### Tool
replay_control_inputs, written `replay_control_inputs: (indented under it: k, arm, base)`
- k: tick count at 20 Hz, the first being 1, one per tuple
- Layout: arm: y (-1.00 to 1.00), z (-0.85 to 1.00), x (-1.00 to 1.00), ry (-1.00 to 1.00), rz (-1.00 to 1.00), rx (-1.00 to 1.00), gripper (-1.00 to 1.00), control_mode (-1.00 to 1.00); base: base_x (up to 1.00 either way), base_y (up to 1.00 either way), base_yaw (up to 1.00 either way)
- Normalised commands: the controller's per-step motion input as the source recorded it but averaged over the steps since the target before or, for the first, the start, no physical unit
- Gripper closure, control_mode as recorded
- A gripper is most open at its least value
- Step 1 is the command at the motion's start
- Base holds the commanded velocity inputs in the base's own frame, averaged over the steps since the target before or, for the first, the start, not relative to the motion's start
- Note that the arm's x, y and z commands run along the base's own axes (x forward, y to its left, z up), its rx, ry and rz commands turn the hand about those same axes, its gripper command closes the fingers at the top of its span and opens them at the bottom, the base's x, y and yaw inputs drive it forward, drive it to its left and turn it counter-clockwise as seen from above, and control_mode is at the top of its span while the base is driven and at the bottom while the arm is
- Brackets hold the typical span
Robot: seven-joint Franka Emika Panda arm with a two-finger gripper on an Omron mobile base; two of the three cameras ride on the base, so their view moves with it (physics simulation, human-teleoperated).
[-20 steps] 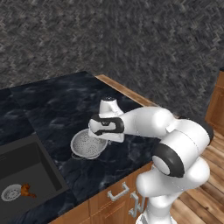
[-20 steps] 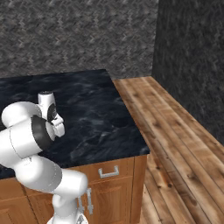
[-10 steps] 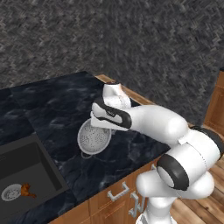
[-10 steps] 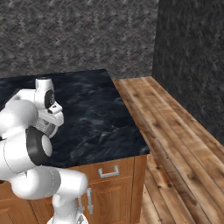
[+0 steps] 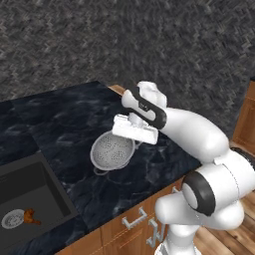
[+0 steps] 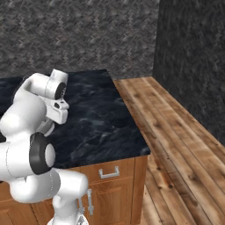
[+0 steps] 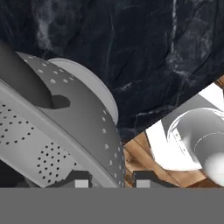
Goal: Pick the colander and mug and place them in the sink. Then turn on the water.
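The silver perforated colander (image 5: 112, 152) hangs tilted just above the black marble counter (image 5: 60, 119), its open side facing the camera. My gripper (image 5: 133, 138) is shut on its upper right rim. In the hand view the colander's rim (image 7: 65, 122) runs diagonally down between my two fingertips (image 7: 79, 182), and my gripper (image 7: 111, 181) pinches it. The dark sink (image 5: 47, 182) lies to the lower left of the colander, with a round silver drain (image 5: 11, 218) in its floor. The mug and the water are out of view.
A small orange-brown object (image 5: 31, 216) lies beside the drain. Wooden cabinets with metal handles (image 5: 133, 219) front the counter. The counter ends to the right at a wooden floor (image 6: 176, 145). A dark stone wall (image 5: 124, 45) stands behind it.
The colander has come up off the counter and tipped onto its side in my grip. The hand has risen and moved a little to the right.
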Motion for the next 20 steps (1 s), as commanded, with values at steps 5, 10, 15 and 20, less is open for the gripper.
replay_control_inputs:
  k: [5,10,15,20]
  arm:
    - [-0.01,0.39,-0.31,0.08,-0.02,0.25,1.0,-1.0]
    - [0.03,0.36,-0.28,-0.03,-0.01,0.08,1.0,-1.0]
    - [0.07,0.36,-0.48,-0.04,0.0,-0.08,1.0,-1.0]
    - [0.0,0.46,-0.24,0.08,0.0,0.04,1.0,-1.0]
  base:
    - [0.0,0.0,0.0]
    - [0.0,0.0,0.0]
    - [0.0,0.0,0.0]
    - [0.0,0.0,0.0]
